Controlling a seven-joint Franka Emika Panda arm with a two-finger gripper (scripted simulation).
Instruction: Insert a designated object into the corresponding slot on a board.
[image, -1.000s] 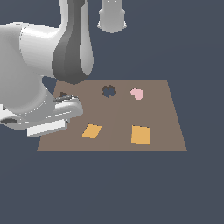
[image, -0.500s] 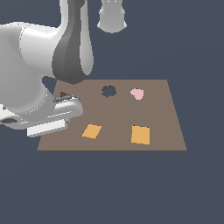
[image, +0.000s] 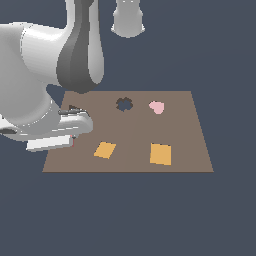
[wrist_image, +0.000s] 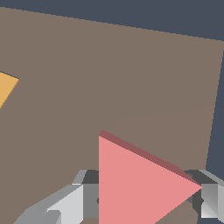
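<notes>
Triangle: salmon-pink face, darker rose along its edge, sits between gripper fingers, which are light grey w/ dark inner parts. Board under gripper: plain flat brown, no pattern. Orange squares away from gripper; heart-like piece pale pink; flower hole dark grey. Arm white w/ dark grey band. Background dark slate blue.

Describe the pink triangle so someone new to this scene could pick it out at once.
Start at the brown board; the gripper sits low over it. The pink triangle lies flat between the fingers. It is the only three-cornered salmon piece: the other pink piece is paler and rounded, and the orange pieces are four-sided.
</notes>
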